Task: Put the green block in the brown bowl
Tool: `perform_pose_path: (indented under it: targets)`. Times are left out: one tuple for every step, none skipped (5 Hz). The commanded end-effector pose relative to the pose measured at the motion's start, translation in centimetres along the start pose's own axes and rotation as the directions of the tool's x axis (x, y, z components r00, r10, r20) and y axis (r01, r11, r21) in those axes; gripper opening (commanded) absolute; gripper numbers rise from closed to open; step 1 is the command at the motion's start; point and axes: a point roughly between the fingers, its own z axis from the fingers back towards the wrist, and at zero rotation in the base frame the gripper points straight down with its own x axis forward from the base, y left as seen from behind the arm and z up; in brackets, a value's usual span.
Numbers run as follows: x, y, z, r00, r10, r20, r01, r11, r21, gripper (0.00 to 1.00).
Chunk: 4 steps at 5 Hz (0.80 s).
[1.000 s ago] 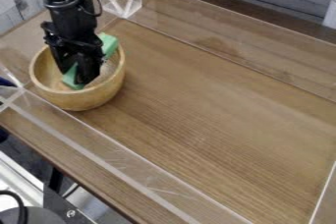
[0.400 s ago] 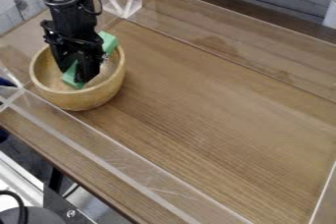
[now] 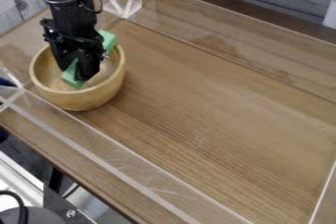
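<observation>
Reaching straight down at the upper left of the frame, the black gripper point(image 3: 82, 71) is sitting inside the brown bowl point(image 3: 108, 88), jaws clamped on the green block point(image 3: 105, 43), which is poking over the bowl's far rim.

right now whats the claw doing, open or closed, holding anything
Claw: closed on the green block, pointing down inside the brown bowl.

Single black arm, upper left of view, descending vertically. Claw point(image 3: 81, 71) points straight down. Its jaws are closed.
</observation>
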Motion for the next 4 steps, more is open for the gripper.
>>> perform_pose_path:
  targets:
    - [1.25, 0.5, 1.47, 0.999, -0.006, 0.045, 0.005, 0.999, 0.035, 0.0]
    - [1.41, 0.42, 1.41, 0.999, -0.005, 0.04, 0.003, 0.999, 0.035, 0.0]
    - [1.53, 0.35, 1.39, 0.999, -0.003, 0.035, 0.001, 0.999, 0.035, 0.0]
    - [1.65, 0.28, 1.37, 1.0, 0.0, 0.03, -0.001, 0.999, 0.035, 0.0]
